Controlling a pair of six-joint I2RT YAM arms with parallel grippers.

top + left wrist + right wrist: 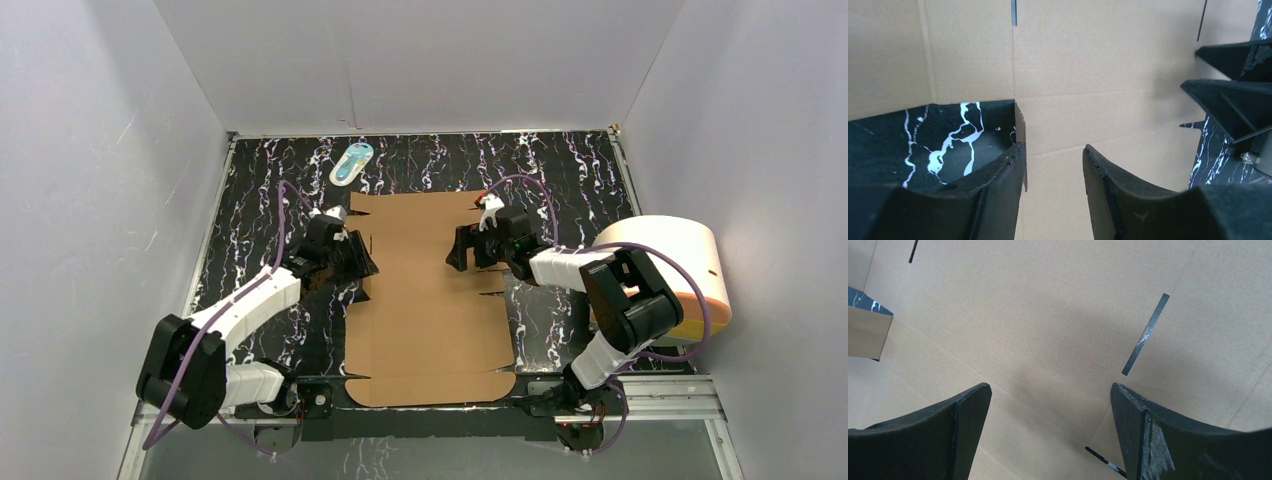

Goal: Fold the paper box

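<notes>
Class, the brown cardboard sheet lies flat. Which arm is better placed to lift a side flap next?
Probably the left. The left claw, jaws apart, sits at the left edge of the brown corrugated cardboard sheet, where a flap could be caught. The right claw, wide open, hovers over flat panel.

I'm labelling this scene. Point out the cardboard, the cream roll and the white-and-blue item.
Cardboard (pixel 430 300), top view, flat middle panel.
Cream roll (pixel 670 237), top view, curved side.
White-and-blue item (pixel 351 163), top view, centre.
</notes>
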